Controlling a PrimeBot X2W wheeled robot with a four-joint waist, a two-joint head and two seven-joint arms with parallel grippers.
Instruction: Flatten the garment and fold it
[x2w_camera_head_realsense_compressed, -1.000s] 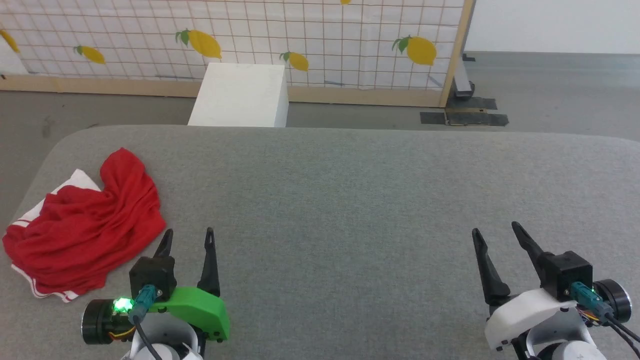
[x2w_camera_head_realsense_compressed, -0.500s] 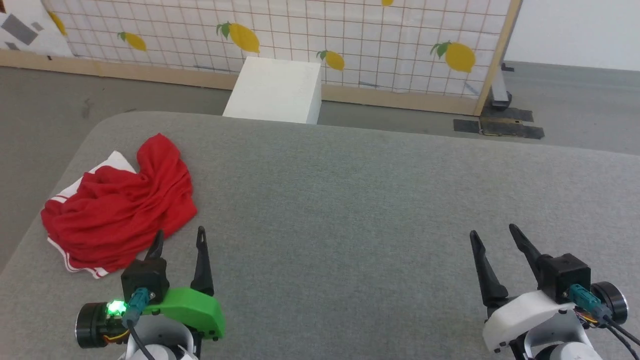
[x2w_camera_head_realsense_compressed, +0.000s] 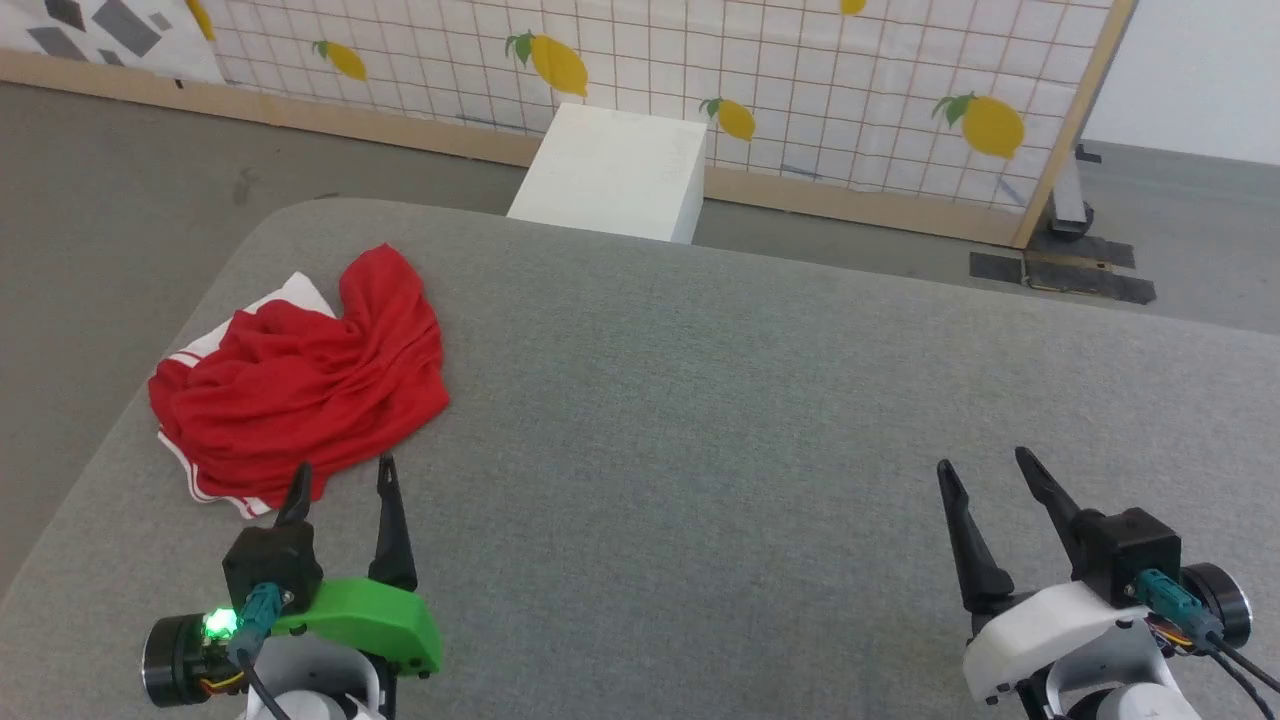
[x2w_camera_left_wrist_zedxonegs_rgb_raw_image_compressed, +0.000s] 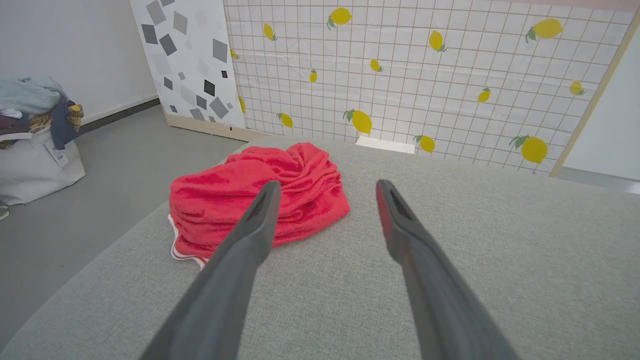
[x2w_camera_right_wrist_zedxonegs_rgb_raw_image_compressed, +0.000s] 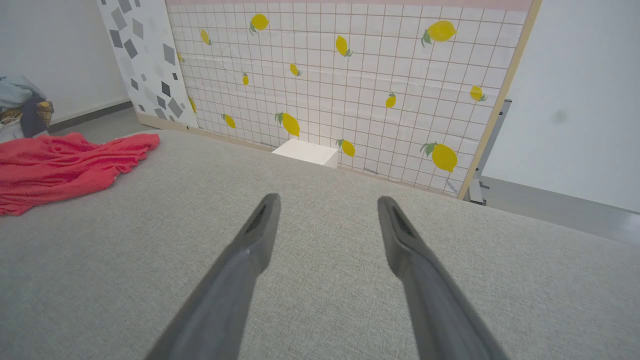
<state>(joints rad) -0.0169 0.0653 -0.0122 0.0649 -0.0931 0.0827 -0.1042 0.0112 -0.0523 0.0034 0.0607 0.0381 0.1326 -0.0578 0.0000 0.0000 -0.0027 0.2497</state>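
The garment (x2w_camera_head_realsense_compressed: 300, 390) lies crumpled in a red heap near the left end of the grey padded table (x2w_camera_head_realsense_compressed: 700, 400), with white fabric and red-striped trim showing at its edges. My left gripper (x2w_camera_head_realsense_compressed: 340, 478) stands open just short of the heap's near edge, nothing between its fingers. In the left wrist view the garment (x2w_camera_left_wrist_zedxonegs_rgb_raw_image_compressed: 260, 195) sits ahead of the open left gripper (x2w_camera_left_wrist_zedxonegs_rgb_raw_image_compressed: 325, 186), slightly to the left. My right gripper (x2w_camera_head_realsense_compressed: 982, 465) is open over bare table at the lower right. The right wrist view has the garment (x2w_camera_right_wrist_zedxonegs_rgb_raw_image_compressed: 60, 167) far left of the open right gripper (x2w_camera_right_wrist_zedxonegs_rgb_raw_image_compressed: 327, 200).
A white box (x2w_camera_head_realsense_compressed: 610, 172) stands on the floor beyond the table's far edge, before a lemon-print grid screen (x2w_camera_head_realsense_compressed: 700, 70). A white bag with clothes (x2w_camera_left_wrist_zedxonegs_rgb_raw_image_compressed: 30, 135) sits on the floor off the table's left end. Black tape (x2w_camera_head_realsense_compressed: 1060, 275) marks the floor at right.
The head camera has turned left, so the whole scene shifts right in the picture. Both grippers stay open and have moved a little, level over the table; the garment lies as before.
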